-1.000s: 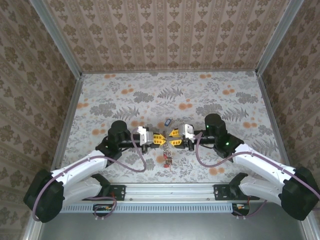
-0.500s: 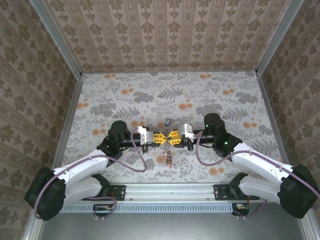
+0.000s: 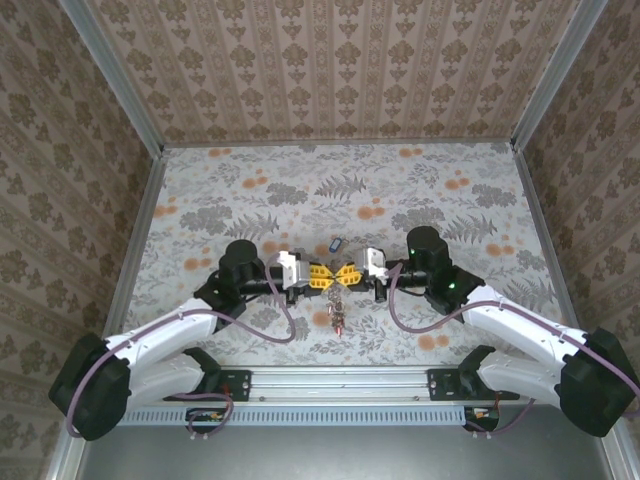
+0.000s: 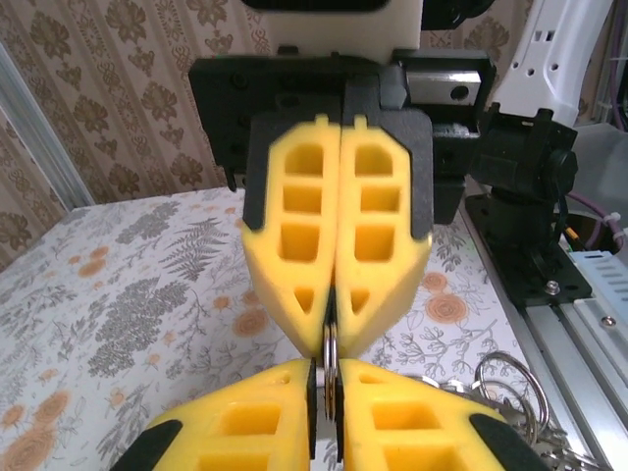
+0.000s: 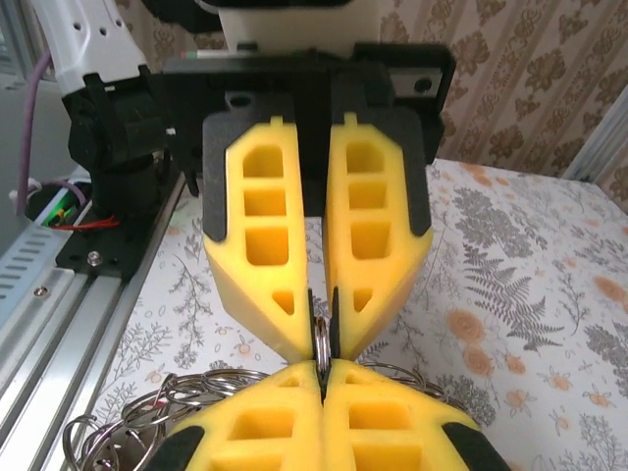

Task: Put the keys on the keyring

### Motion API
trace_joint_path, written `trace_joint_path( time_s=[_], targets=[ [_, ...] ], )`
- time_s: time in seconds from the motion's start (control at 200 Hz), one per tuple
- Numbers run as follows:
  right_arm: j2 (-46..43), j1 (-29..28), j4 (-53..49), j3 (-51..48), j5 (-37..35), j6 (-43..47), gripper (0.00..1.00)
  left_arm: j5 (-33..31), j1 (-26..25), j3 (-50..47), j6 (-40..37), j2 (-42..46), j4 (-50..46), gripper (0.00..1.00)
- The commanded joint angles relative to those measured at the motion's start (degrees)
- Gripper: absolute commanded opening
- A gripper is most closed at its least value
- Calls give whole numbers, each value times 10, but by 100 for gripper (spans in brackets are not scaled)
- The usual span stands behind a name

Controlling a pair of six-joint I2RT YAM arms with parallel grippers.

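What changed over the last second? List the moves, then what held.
The right tool closed and the left tool began to open. Their tips now meet, and only the right is shut on the keyring. The bunch of keys below them shifted slightly to the right. The loose key on the table beyond the tools stayed put.

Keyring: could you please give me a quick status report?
Right hand shut on the keyring, left hand slightly open around it, tip to tip. Key bunch beside them. Loose key beyond, not in the way.
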State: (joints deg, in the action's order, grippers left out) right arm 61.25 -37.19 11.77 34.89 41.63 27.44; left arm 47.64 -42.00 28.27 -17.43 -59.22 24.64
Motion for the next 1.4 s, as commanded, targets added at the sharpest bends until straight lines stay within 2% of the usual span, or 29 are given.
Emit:
trace_joint_path(
  time_s=[0.0,0.11,0.18,0.395,0.485,0.57,0.685,0.77,0.79,0.845,0.875,0.945,1.07,1.395],
  targets=[
    [-8,-7,-12,23,-25,24,0,-5,-2,24,-31,10,-49,14],
    [-8,-7,-12,24,-37,26,0,-1,-5,26,-35,4,-49,8],
    [-8,-7,-1,22,-34,20,0,-2,-7,27,-38,-2,-51,8],
    [-9,-8,8,20,-34,14,0,-17,-11,29,-46,-8,-70,21],
    [-9,-8,9,19,-26,14,0,-20,-11,25,-45,-3,-76,21],
    [-6,-8,11,21,-16,10,0,-20,-10,23,-48,2,-84,14],
    [-2,-7,16,22,-9,7,0,-20,-11,25,-50,3,-78,0],
    [-1,-8,16,22,12,8,0,-11,-11,27,-55,4,-75,0],
    [-1,-8,18,21,19,7,4,-7,-10,26,-58,5,-71,0],
    [-4,-6,53,7,33,-14,24,-4,-10,15,-57,11,-45,0],
    [-6,-5,75,-1,36,-28,28,-4,-11,7,-55,17,-24,0],
    [-12,-3,91,-10,41,-45,29,-4,-11,-11,-52,32,21,0],
    [-23,-3,81,-11,41,-47,28,-1,-11,-22,-64,59,45,0],
    [-48,-2,9,1,42,-17,29,-8,-12,-34,-117,92,49,0]
  ],
)
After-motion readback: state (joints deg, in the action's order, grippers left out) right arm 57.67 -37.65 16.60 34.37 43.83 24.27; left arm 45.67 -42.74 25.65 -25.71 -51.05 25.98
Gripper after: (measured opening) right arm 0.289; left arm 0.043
